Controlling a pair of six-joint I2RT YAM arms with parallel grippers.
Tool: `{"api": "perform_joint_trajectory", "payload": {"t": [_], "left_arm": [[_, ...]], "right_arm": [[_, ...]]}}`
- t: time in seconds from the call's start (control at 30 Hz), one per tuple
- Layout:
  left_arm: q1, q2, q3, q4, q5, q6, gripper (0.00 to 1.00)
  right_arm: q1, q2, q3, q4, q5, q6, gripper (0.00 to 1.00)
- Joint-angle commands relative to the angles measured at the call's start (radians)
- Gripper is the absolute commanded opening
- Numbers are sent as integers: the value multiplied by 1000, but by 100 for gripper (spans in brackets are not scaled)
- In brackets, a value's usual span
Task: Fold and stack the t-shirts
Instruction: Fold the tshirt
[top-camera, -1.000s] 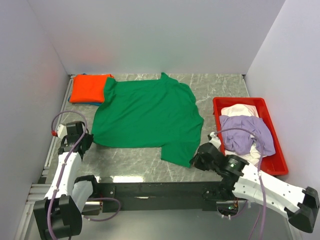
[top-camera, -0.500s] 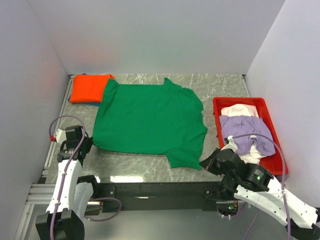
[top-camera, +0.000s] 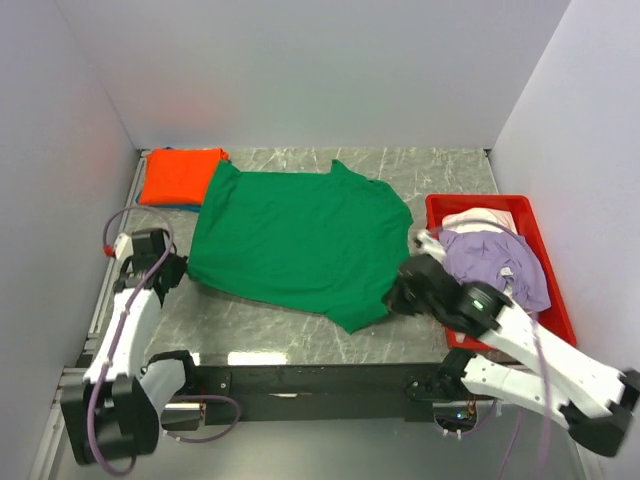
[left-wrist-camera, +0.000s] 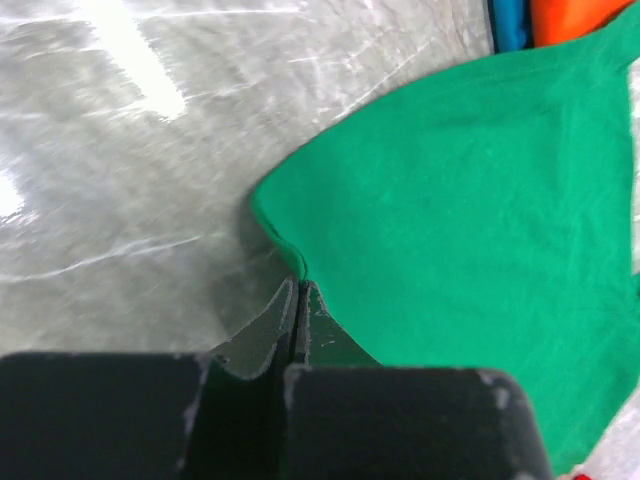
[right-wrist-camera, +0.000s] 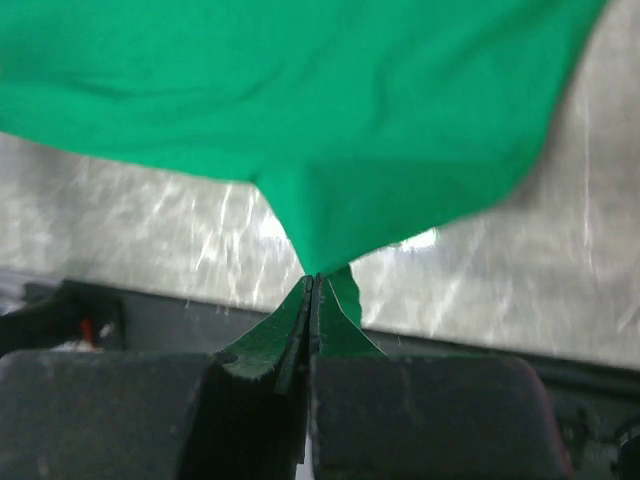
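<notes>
A bright green t-shirt (top-camera: 300, 235) lies spread over the middle of the marble table. My left gripper (top-camera: 180, 272) is shut on its near left corner, low at the table. In the left wrist view the left gripper (left-wrist-camera: 298, 285) pinches the green t-shirt's (left-wrist-camera: 480, 200) hem. My right gripper (top-camera: 395, 300) is shut on the near right corner. The right wrist view shows the right gripper (right-wrist-camera: 315, 280) holding the green t-shirt (right-wrist-camera: 330, 100) up off the table. An orange folded t-shirt (top-camera: 180, 175) rests on a blue one (top-camera: 190, 206) at the back left.
A red tray (top-camera: 557, 300) stands at the right with a crumpled lilac t-shirt (top-camera: 490, 255) and a white one (top-camera: 475, 218) in it. White walls close in the left, back and right. A black rail (top-camera: 320, 378) runs along the near edge.
The right gripper has risen higher above the table with the shirt's corner, lifting the near right part. The left gripper has barely moved.
</notes>
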Motion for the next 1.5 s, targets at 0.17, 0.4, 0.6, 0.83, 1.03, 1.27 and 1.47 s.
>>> {"api": "perform_joint_trajectory", "payload": {"t": [0.17, 0.4, 0.6, 0.83, 1.03, 1.27, 1.47], "left_arm": [[-84, 282, 183, 107, -42, 22, 1], [-112, 529, 320, 87, -51, -14, 1], [-118, 618, 378, 87, -60, -28, 2], [-117, 603, 394, 87, -87, -40, 7], [-117, 562, 384, 105, -94, -62, 8], [-118, 573, 406, 102, -103, -70, 8], [-117, 596, 429, 93, -105, -67, 8]], "right_arm": [[-265, 470, 203, 338, -154, -310, 0], [-393, 684, 347, 384, -231, -375, 0], [-485, 776, 393, 425, -300, -398, 0], [-571, 811, 413, 454, -357, -415, 0], [-608, 811, 416, 467, -374, -415, 0], [-639, 825, 450, 462, -359, -421, 0], [-675, 839, 464, 459, -363, -421, 0]]}}
